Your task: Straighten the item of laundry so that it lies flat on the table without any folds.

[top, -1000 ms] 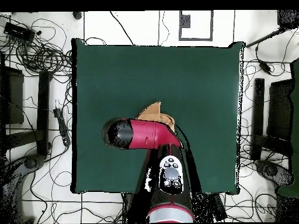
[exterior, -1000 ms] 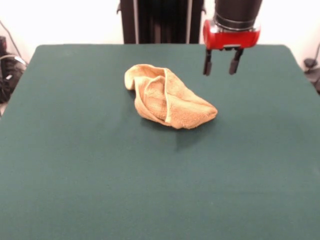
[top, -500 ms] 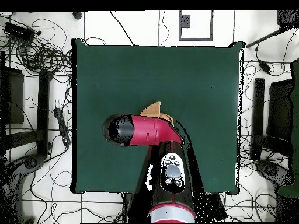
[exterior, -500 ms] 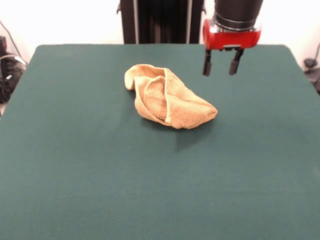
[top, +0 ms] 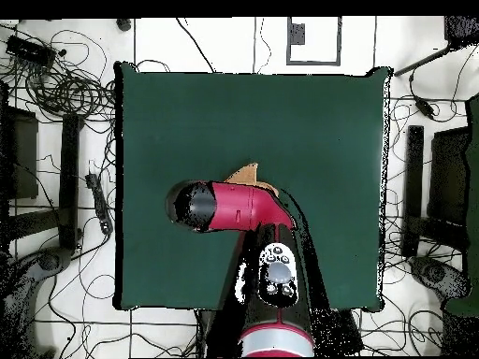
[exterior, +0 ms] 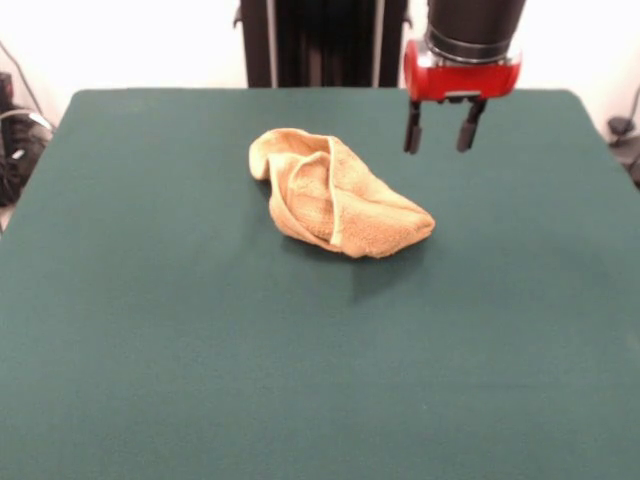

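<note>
Gripper (exterior: 437, 128) parted, empty, above felt table (exterior: 150, 330); terry towel (exterior: 335, 195) bunched in soft folds.

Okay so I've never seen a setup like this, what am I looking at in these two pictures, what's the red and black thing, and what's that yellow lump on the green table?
The red and black thing is a robot arm. At its end is a gripper, two dark fingers that can pinch things. Here they stand apart, so it is open and holds nothing.

One picture comes from a camera across the table, facing the robot, so the arm comes down from the top. The other looks straight down from above; there the arm covers most of the cloth.

The yellow lump is a small towel, lying crumpled and folded over itself on the green table. The gripper hangs in the air above the table, off to one side of the towel and not touching it. Around the table, the view from above shows cables on the floor.
</note>
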Motion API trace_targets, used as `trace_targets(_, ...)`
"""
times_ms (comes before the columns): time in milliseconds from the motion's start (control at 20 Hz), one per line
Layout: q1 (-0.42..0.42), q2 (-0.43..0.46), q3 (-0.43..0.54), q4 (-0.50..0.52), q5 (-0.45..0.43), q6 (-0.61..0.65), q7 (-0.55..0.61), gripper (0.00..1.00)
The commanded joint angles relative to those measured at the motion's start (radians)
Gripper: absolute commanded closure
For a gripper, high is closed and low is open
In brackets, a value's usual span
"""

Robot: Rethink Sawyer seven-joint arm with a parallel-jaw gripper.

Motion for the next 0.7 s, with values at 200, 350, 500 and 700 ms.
trace_targets(200, -0.009, 0.036, 0.086, -0.028, 0.044, 0.098, 0.142, 0.0)
trace_targets(350, -0.006, 0.043, 0.082, -0.037, 0.045, 0.105, 0.146, 0.0)
trace_targets(500, -0.009, 0.043, 0.084, -0.035, 0.045, 0.098, 0.143, 0.0)
trace_targets(700, -0.024, 0.042, 0.095, -0.027, 0.043, 0.091, 0.123, 0.0)
